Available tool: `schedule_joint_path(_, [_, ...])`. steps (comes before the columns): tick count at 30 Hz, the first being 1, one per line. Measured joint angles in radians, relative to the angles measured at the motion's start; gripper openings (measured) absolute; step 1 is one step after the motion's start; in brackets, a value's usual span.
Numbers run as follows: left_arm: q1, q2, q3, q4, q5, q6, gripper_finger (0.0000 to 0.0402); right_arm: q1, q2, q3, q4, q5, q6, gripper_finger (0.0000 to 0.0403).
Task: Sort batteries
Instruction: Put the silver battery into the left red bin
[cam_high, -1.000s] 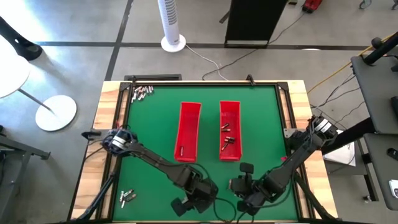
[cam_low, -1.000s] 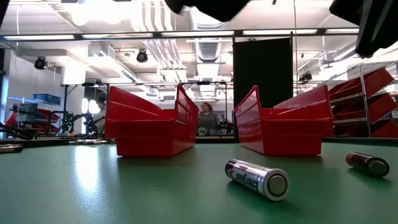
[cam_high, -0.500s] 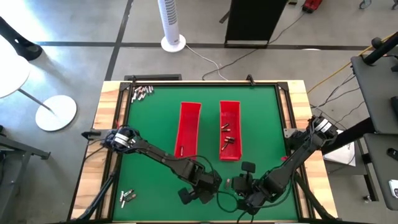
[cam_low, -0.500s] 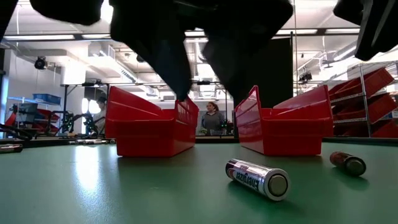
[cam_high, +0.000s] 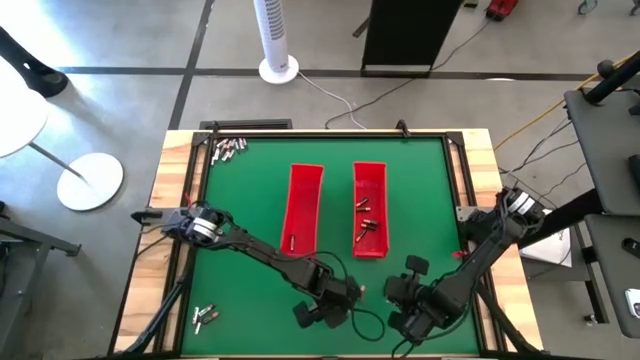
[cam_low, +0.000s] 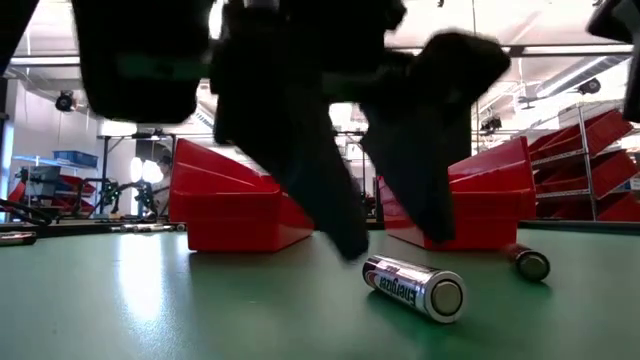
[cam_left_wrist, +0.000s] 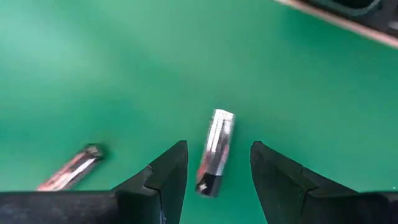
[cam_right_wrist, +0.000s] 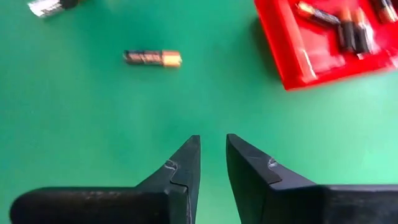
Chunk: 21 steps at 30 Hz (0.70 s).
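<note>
Two loose batteries (cam_left_wrist: 214, 151) on open green mat (cam_left_wrist: 93, 74), left hand (cam_left_wrist: 217, 168) straddling one

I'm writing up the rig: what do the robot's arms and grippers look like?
Both arms are dark, slim and jointed, with silvery round joints near their bases. The left gripper and right gripper each have two black wedge-shaped fingers. A thin black cable loops beside the left gripper in the high view.

Left pincer (cam_low: 385, 245) blurred in low view, hides red trays (cam_low: 235, 205) partly; corner batteries (cam_high: 228, 149) too small to count
</note>
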Motion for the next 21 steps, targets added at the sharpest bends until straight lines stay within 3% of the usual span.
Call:
schedule_joint_path(6, [0.0, 0.026, 0.001, 0.014, 0.001, -0.004, 0.0155, 0.027, 0.0, 0.0, -0.028, 0.081, 0.027, 0.0064])
schedule_joint_path(14, [0.0, 0.029, 0.001, 0.012, 0.001, -0.046, 0.015, 0.037, 0.0, 0.0, -0.027, 0.087, 0.045, 0.0079])
schedule_joint_path(21, [0.005, 0.029, 0.001, -0.002, 0.001, -0.052, 0.0082, 0.037, 0.0, 0.0, -0.024, 0.102, 0.051, 0.009])
